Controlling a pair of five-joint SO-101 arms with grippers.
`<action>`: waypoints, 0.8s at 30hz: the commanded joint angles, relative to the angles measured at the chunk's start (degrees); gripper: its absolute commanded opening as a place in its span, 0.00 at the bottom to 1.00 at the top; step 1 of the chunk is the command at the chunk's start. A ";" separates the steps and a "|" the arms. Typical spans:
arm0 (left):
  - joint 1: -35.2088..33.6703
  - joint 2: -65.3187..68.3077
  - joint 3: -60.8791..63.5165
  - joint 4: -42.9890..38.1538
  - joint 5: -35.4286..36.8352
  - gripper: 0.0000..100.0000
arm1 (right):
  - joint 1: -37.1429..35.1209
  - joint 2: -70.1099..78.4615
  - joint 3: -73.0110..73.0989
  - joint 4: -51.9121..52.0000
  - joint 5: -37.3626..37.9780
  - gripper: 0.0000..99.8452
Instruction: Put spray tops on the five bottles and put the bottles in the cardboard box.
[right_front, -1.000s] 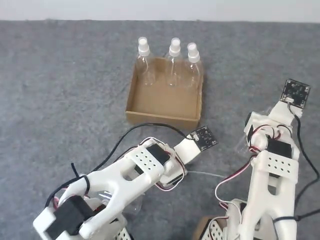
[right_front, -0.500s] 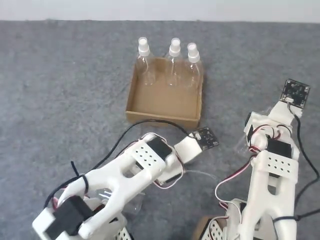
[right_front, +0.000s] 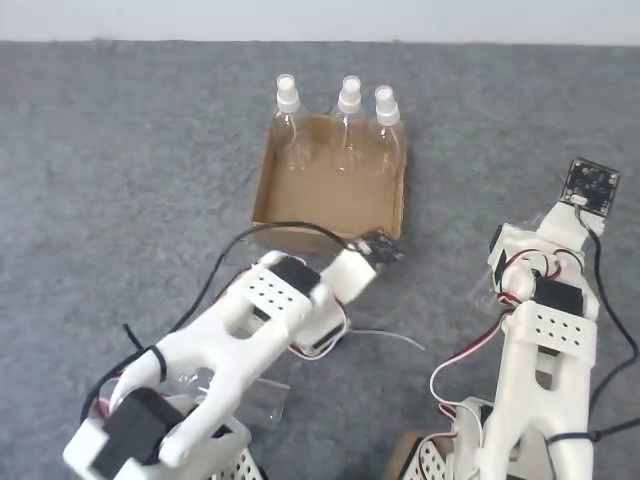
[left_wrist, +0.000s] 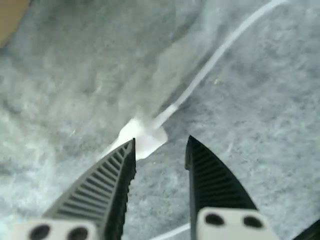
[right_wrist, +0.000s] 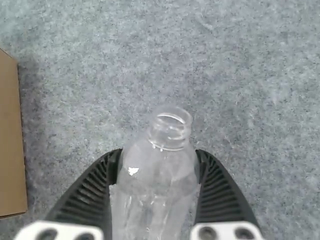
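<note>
one clear uncapped bottle (right_wrist: 157, 172), three white-capped bottles (right_front: 349, 128)

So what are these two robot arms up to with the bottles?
They are capping bottles and boxing them. The right gripper holds a clear plastic bottle with an open neck. The left gripper hangs open over a white spray top with a thin tube, lying on the grey carpet. Three capped clear bottles stand at the far side of the brown cardboard box.
</note>
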 joint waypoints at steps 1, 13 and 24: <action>-2.90 -0.26 -4.09 3.08 2.46 0.15 | -0.48 -1.98 -0.70 -1.36 -0.18 0.03; -4.22 -0.26 -12.18 10.90 30.42 0.15 | -0.48 -1.98 -0.70 -1.36 -0.18 0.03; -4.22 0.35 -10.15 9.93 65.41 0.16 | -0.48 -1.98 -0.70 -1.36 -0.18 0.03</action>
